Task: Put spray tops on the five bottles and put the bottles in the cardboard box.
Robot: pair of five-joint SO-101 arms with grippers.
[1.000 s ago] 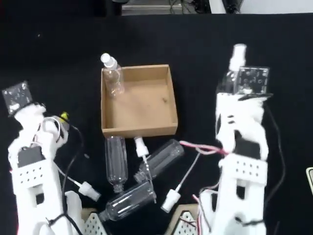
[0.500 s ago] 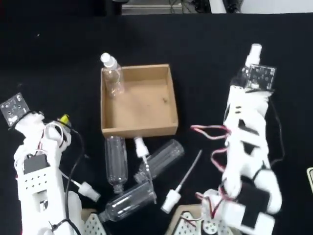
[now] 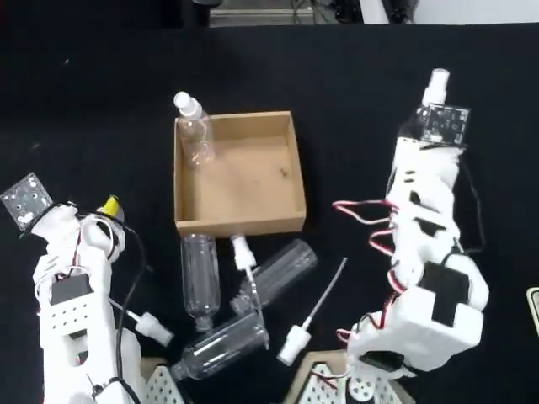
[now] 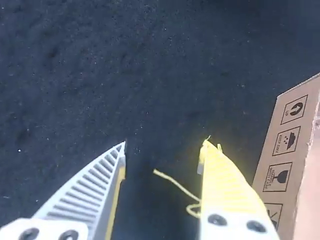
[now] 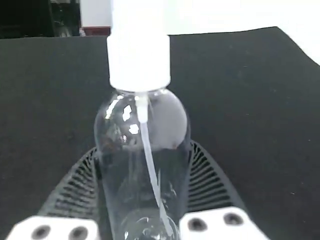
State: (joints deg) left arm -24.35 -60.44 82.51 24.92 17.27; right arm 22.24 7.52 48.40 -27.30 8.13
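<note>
My right gripper (image 5: pixel 143 150) is shut on a clear bottle (image 5: pixel 142 145) with a white spray top (image 5: pixel 139 55). In the high view that topped bottle (image 3: pixel 436 84) pokes out beyond the right arm's wrist, far right of the cardboard box (image 3: pixel 240 225). Another topped bottle (image 3: pixel 194 130) rests in the box's back left corner. Three uncapped bottles (image 3: pixel 200 278) (image 3: pixel 278 273) (image 3: pixel 221 345) lie in front of the box, with loose spray tops (image 3: pixel 152 326) (image 3: pixel 295 341) (image 3: pixel 244 252) among them. My left gripper (image 4: pixel 162 150) is open over bare cloth, left of the box wall (image 4: pixel 292 165).
The table is covered in black cloth (image 3: pixel 101 93). Red and white cables (image 3: pixel 362 210) loop off the right arm towards the box side. White arm bases stand at the near edge. A pale object (image 3: pixel 534 305) shows at the right border.
The right arm has carried its topped bottle to the right and a little farther back, away from the box. The left arm has only sunk slightly.
</note>
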